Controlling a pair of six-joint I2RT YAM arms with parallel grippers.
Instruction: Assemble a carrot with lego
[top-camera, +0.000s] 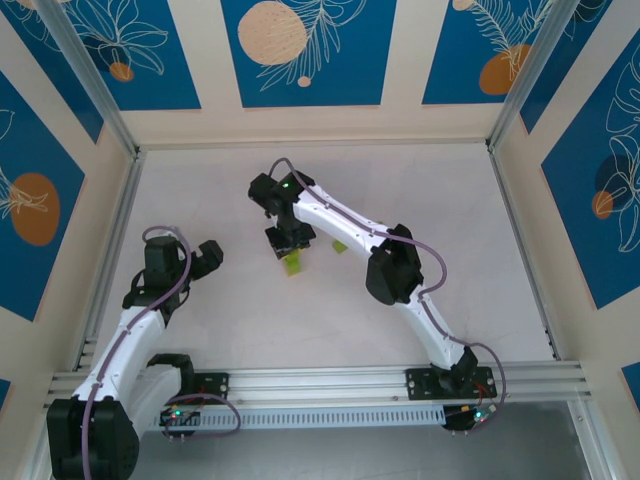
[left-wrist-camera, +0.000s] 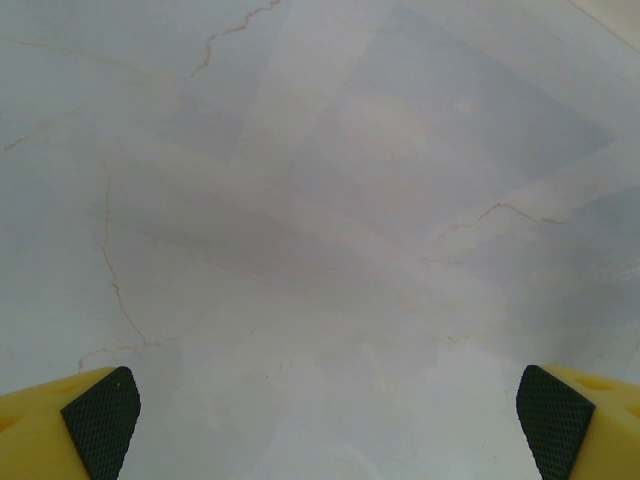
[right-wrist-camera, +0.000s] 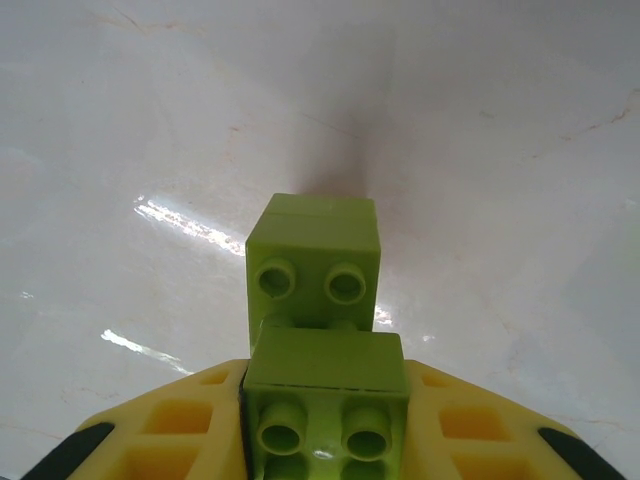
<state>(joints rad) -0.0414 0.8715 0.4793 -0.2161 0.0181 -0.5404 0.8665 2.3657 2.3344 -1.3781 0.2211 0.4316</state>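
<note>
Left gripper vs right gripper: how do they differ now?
Left gripper stands wide open and empty over the table; right gripper is closed on a green brick. Left sits at the table's left side; right reaches mid-table. Both: yellow fingers, black pads.

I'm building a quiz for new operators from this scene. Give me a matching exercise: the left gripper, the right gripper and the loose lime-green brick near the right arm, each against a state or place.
Column one:
1. left gripper
2. right gripper
3. loose lime-green brick

Column two:
A. shut on the held lime-green brick
B. lying on the table beside the right arm
C. open above the table, holding nothing

Pairs: 1-C, 2-A, 3-B
</note>
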